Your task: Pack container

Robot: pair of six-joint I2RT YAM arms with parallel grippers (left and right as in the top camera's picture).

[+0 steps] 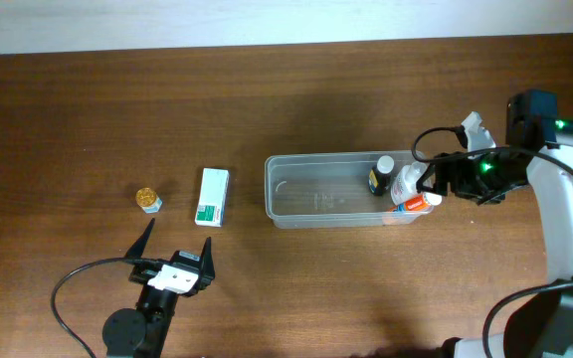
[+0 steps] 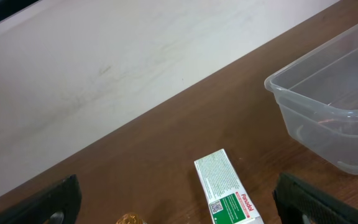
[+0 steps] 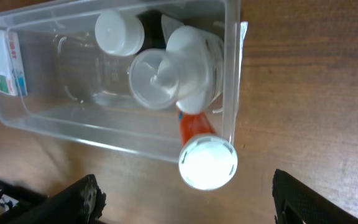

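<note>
Left gripper (image 1: 177,239) fingers spread wide — right gripper (image 3: 185,202) likewise, pointing down.

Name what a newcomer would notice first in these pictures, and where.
The clear container at centre stands out, bottles crowded at its right end, an orange tube with a white cap sticking up past the rim. To its left a white-and-green box lies apart on the table.

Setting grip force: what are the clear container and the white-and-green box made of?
Container: likely thin clear plastic, glossy; the table shows through its walls and glare streaks them. White-and-green box: probably printed paperboard, slightly satin; sharp folded edges, printed text.
</note>
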